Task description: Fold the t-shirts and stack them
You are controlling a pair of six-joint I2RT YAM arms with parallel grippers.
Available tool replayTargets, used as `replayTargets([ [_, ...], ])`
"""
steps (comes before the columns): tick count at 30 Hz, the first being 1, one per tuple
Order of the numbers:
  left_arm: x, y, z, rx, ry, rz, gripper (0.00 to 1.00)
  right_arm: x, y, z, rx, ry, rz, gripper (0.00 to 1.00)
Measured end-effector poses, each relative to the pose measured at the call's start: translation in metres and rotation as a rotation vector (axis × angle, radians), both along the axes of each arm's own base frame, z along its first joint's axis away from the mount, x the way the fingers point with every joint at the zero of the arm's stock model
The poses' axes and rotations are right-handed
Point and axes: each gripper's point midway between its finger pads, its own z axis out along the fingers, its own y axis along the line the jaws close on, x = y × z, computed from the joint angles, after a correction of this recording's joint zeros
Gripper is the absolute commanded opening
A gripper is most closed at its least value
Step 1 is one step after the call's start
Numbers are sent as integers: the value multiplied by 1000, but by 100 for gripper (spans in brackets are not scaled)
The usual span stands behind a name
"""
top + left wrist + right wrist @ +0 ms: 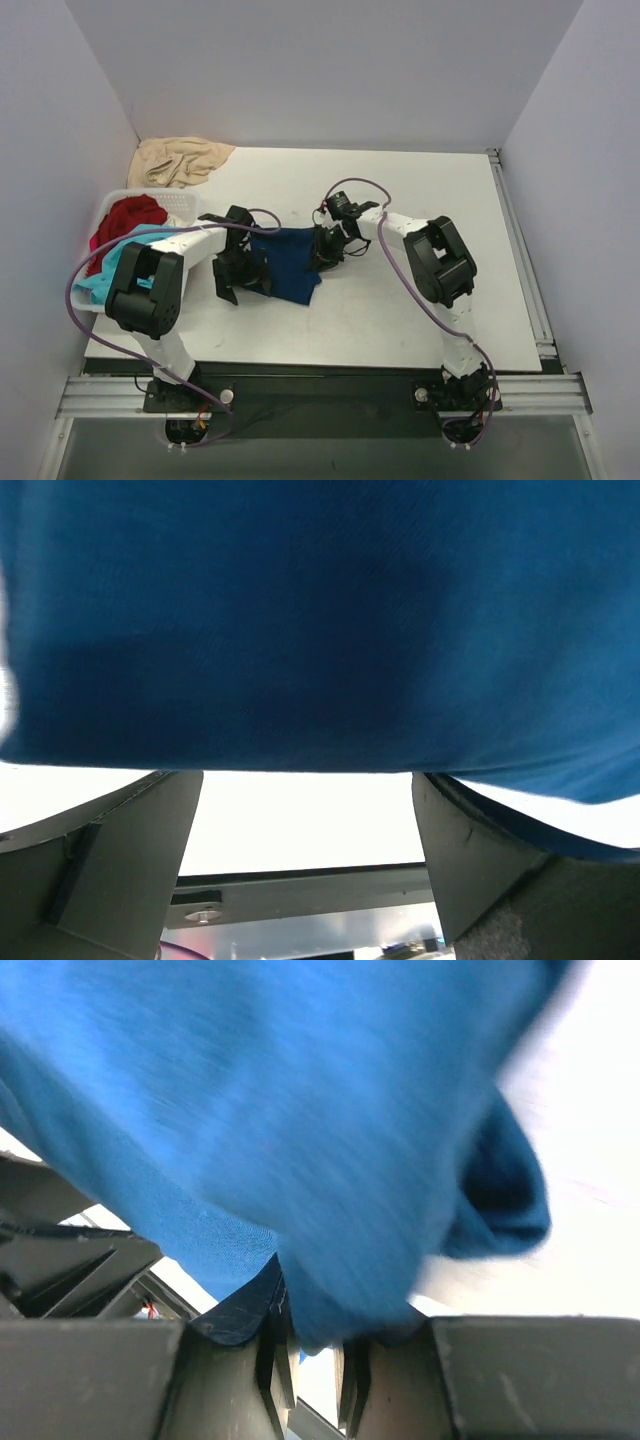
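Observation:
A navy blue t-shirt (290, 262) lies bunched in the middle of the table between my two grippers. My left gripper (240, 275) stands at its left edge. In the left wrist view its fingers (120, 870) are spread wide and open, the shirt (320, 620) fills the view above them, and nothing lies between them. My right gripper (325, 250) is at the shirt's right edge. In the right wrist view it (315, 1345) is shut on a fold of the blue cloth (300, 1110). A red t-shirt (125, 220) and a turquoise one (100, 285) lie in the basket at the left.
The white basket (150, 197) stands at the table's left edge, beside my left arm. A beige cloth (180, 160) lies crumpled in the far left corner. White walls close off the back and both sides.

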Motion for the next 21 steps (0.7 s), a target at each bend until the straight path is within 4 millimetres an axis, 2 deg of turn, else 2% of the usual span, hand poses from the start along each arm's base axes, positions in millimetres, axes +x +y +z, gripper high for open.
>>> replayTargets([
  [4,2,-4,9,-3,-29,-34,97,8,-24,0,-22,-1,-41,0],
  [11,31,-6,48,2,-164,-53,97,35,-101,1,-181,-42,-82,0],
  [14,43,-8,58,-5,-207,-55,97,48,-129,6,-288,-85,-66,0],
  [19,61,-17,58,-33,-265,-53,97,60,-150,13,-417,-144,-15,0],
  [21,75,-24,51,-57,-297,-50,97,62,-154,12,-444,-152,-1,7],
])
